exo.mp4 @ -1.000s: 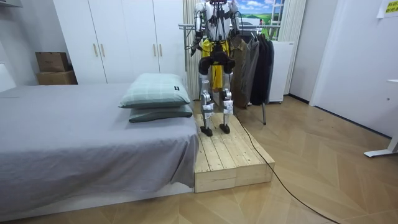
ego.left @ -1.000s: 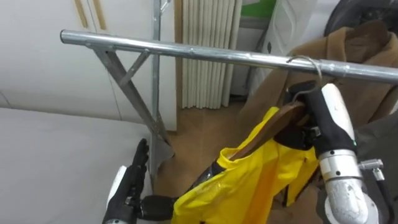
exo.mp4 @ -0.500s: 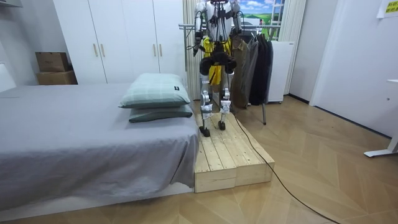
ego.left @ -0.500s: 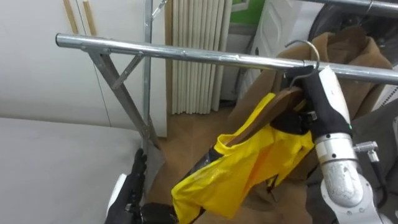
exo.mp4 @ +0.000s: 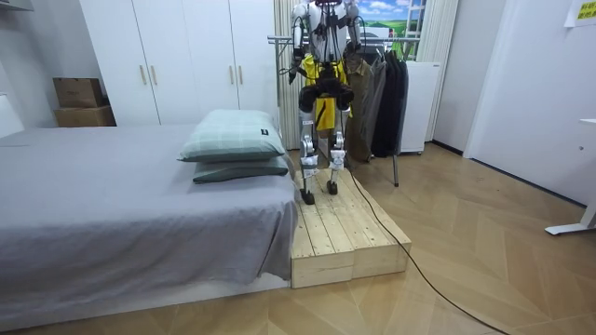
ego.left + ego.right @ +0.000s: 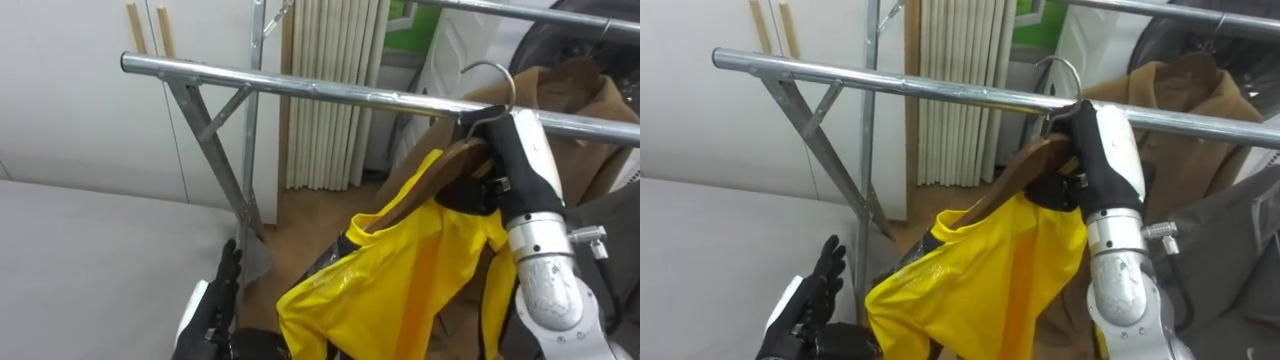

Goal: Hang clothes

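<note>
A yellow garment (image 6: 400, 280) hangs on a brown wooden hanger (image 6: 432, 192). My right hand (image 6: 525, 165) is shut on the hanger just below its metal hook (image 6: 492, 80). The hook arcs over the metal rail (image 6: 330, 90) of the clothes rack. My left hand (image 6: 212, 310) is low at the lower left, open with its fingers straight, beside the garment's lower end. In the room view I stand on a wooden platform (image 5: 345, 233) facing the rack, with the yellow garment (image 5: 323, 102) in front of me.
A brown coat (image 6: 575, 95) and a grey garment (image 6: 612, 240) hang on the rail to the right. A slanted brace (image 6: 212, 160) and an upright post support the rail's left end. White wardrobe doors (image 6: 70, 110) and curtains (image 6: 325, 120) are behind. A bed (image 5: 112, 205) lies beside the platform.
I have stepped closer to the rack on the platform. The hook has risen from the rail's level to arc over it. My left hand sits lower in the view.
</note>
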Available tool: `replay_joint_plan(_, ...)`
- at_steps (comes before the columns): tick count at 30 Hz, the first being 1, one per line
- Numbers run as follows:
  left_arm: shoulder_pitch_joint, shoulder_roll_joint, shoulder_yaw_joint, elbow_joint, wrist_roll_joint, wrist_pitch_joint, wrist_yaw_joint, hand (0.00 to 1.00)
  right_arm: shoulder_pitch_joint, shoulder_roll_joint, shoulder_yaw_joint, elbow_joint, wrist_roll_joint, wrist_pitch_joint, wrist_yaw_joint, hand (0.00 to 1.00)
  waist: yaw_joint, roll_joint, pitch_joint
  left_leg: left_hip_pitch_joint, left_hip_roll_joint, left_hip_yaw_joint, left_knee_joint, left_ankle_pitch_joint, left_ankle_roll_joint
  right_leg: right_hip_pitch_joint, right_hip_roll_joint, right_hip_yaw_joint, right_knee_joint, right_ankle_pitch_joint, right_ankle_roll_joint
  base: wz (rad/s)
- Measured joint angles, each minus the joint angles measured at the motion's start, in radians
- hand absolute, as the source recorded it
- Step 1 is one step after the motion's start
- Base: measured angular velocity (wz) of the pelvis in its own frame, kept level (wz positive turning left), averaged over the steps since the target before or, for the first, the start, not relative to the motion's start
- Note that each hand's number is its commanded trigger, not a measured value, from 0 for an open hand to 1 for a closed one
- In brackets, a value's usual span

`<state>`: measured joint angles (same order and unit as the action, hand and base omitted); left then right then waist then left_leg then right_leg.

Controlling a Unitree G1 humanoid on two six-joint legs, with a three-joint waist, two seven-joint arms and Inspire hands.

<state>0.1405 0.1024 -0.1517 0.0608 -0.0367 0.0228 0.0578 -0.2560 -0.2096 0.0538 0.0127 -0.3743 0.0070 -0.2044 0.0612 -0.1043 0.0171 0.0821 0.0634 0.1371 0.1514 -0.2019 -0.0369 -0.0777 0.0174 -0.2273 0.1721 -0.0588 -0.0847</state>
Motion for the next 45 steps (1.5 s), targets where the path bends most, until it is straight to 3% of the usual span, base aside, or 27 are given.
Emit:
replay_joint_plan(5, -0.001, -0.004, -0.001, -0.016, -0.003, 0.001, 0.002, 0.00, -0.020, 0.001, 0.000, 0.059, 0.040, -0.020, -0.013, 1.00, -0.001, -0.003, -0.0007, 0.001, -0.003, -0.001, 0.000, 0.000, 0.000, 0.004, -0.004, -0.004, -0.001, -0.001, 0.001, 0.02)
replay_joint_plan(16, -0.003, 0.003, 0.008, -0.056, 0.004, 0.016, 0.003, 0.00, -0.085, 0.002, 0.000, 0.175, 0.144, -0.020, -0.014, 1.00, 0.004, -0.002, -0.0002, -0.003, -0.006, -0.009, 0.015, 0.002, 0.003, 0.010, -0.015, -0.019, 0.009, -0.003, 0.006, 0.04)
replay_joint_plan(18, -0.003, 0.003, 0.009, -0.055, 0.005, 0.028, 0.004, 0.00, -0.107, 0.001, 0.004, 0.241, 0.221, -0.047, -0.011, 1.00, 0.005, -0.001, 0.0007, 0.001, -0.006, -0.010, 0.016, 0.002, 0.003, 0.016, -0.016, -0.021, 0.013, -0.002, 0.002, 0.00)
replay_joint_plan(23, -0.005, 0.003, 0.008, -0.055, 0.006, 0.049, 0.001, 0.00, -0.146, 0.002, 0.006, 0.346, 0.298, -0.063, -0.010, 1.00, 0.019, 0.003, 0.0037, 0.001, -0.006, -0.012, 0.015, 0.002, 0.003, 0.020, -0.017, -0.023, 0.013, -0.003, 0.007, 0.01)
replay_joint_plan(24, -0.005, 0.003, 0.002, -0.055, 0.009, 0.053, 0.001, 0.00, -0.158, 0.003, 0.007, 0.379, 0.303, -0.056, -0.003, 1.00, 0.021, 0.004, 0.0042, -0.001, -0.007, -0.014, 0.015, 0.002, 0.003, 0.020, -0.018, -0.024, 0.013, -0.004, 0.007, 0.06)
replay_joint_plan(27, -0.006, 0.000, -0.004, -0.055, 0.010, 0.055, 0.000, 0.00, -0.197, -0.001, 0.000, 0.494, 0.345, 0.013, 0.011, 1.00, 0.029, 0.006, 0.0036, -0.017, -0.007, -0.020, 0.016, 0.002, 0.003, 0.007, -0.020, -0.028, 0.014, -0.005, 0.009, 0.07)
replay_joint_plan(28, -0.007, 0.000, -0.003, -0.055, 0.019, 0.057, 0.000, 0.00, -0.201, -0.002, 0.000, 0.505, 0.356, 0.024, 0.015, 1.00, 0.033, 0.006, 0.0040, -0.027, -0.007, -0.025, 0.015, 0.006, 0.002, 0.000, -0.020, -0.033, 0.013, 0.001, -0.001, 0.10)
replay_joint_plan(30, -0.008, 0.000, 0.008, -0.055, 0.051, 0.061, 0.000, 0.00, -0.218, -0.003, 0.000, 0.529, 0.383, 0.007, 0.029, 1.00, 0.029, 0.007, 0.0033, -0.024, -0.006, -0.033, 0.016, 0.009, 0.000, 0.002, -0.020, -0.039, 0.013, 0.002, -0.005, 0.11)
replay_joint_plan(33, -0.014, 0.001, 0.020, -0.054, 0.051, 0.061, 0.002, 0.00, -0.271, -0.018, 0.001, 0.602, 0.427, 0.017, 0.061, 1.00, 0.034, 0.007, 0.0033, -0.017, -0.005, -0.033, 0.014, 0.011, -0.001, 0.006, -0.019, -0.041, 0.013, -0.004, -0.005, 0.01)
replay_joint_plan(38, -0.014, 0.010, 0.013, -0.049, 0.050, 0.062, 0.008, 0.00, -0.278, -0.026, 0.001, 0.618, 0.452, 0.025, 0.089, 1.00, 0.038, 0.003, 0.0035, -0.011, -0.005, -0.033, 0.010, 0.011, -0.001, 0.010, -0.020, -0.050, 0.013, -0.008, -0.002, 0.02)
replay_joint_plan(41, -0.013, 0.026, 0.013, -0.049, 0.051, 0.063, 0.011, 0.00, -0.307, -0.029, 0.001, 0.672, 0.467, 0.026, 0.103, 1.00, 0.039, -0.012, 0.0043, -0.008, -0.006, -0.033, 0.007, 0.011, -0.001, 0.011, -0.020, -0.050, 0.012, -0.011, -0.002, 0.00)
replay_joint_plan(45, -0.012, 0.028, 0.013, -0.049, 0.050, 0.073, 0.020, 0.00, -0.321, -0.032, -0.005, 0.745, 0.493, 0.026, 0.127, 1.00, 0.045, -0.026, 0.0018, -0.002, -0.007, -0.041, 0.011, 0.010, -0.001, 0.030, -0.021, -0.054, 0.006, -0.014, 0.002, 0.05)
